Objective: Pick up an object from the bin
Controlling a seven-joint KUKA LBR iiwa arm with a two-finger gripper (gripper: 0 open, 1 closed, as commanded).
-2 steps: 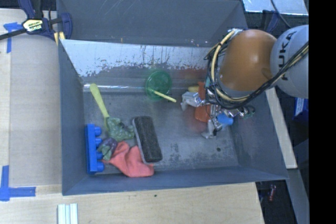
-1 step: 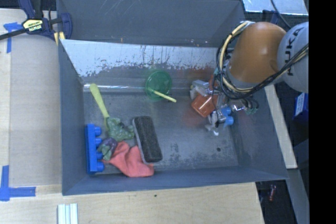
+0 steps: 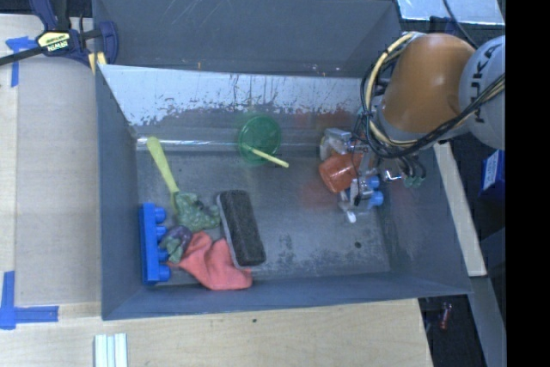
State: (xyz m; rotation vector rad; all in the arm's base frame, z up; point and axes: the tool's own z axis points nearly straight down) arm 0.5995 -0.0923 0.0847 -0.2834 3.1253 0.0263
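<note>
- Bin (image 3: 116,185): grey metal, with sloping walls. I work it from a distance, and the arm comes in from the right.
- Blue block (image 3: 154,243): ridged, lying along the left wall at the near end.
- Yellow stick (image 3: 161,166): slanted, just far of the blue block. Its lower end meets a green toy (image 3: 194,213).
- Red cloth (image 3: 215,266): crumpled in the near left corner, touching the green toy. Small purple bits lie beside them, but I cannot make out what they are.
- Dark block (image 3: 241,228): oblong, and its near end lies against the red cloth.
- Green cup (image 3: 259,135): round, at the far wall near the middle, with a thin yellow straw sticking out to the right.
- Orange-red piece (image 3: 337,174): right of centre and apart from the heap. It is the thing closest to the tool.
- Gripper (image 3: 354,209): low over the floor on the right, just beside the orange-red piece. I cannot tell whether it is released or clenched, or whether it grips that piece.
- Orange cover (image 3: 425,82): part of the wrist with its cables, hiding the far right corner.
- Progress: the approach looks complete. I judge that no lift is confirmed, so the grasp and raise remain.
</note>
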